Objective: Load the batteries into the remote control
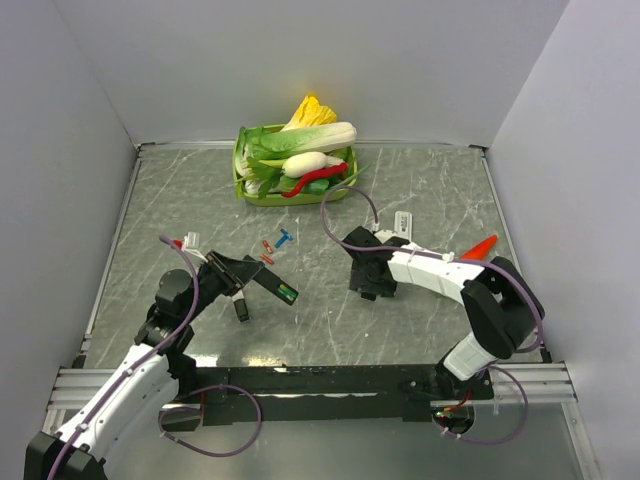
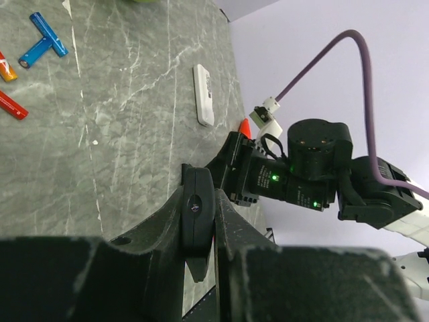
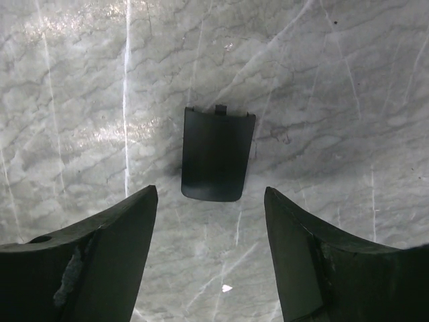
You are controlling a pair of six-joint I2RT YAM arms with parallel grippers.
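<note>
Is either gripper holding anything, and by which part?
The left gripper clamps the black plastic remote control between its jaws, across its body. The right gripper holds nothing, jaws open above the flat black cover.

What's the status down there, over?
Left tool shut on black remote. Right tool open over battery cover on the table, not touching. Loose batteries on table, none held. Nothing in the way.

Ahead of the right gripper [image 3: 210, 198], the cover [image 3: 216, 154] is matt black plastic on a smooth, faintly glossy table [image 3: 335, 80]. The left gripper [image 2: 199, 231] clamps a remote [image 2: 196, 201] that looks matt black too.
</note>
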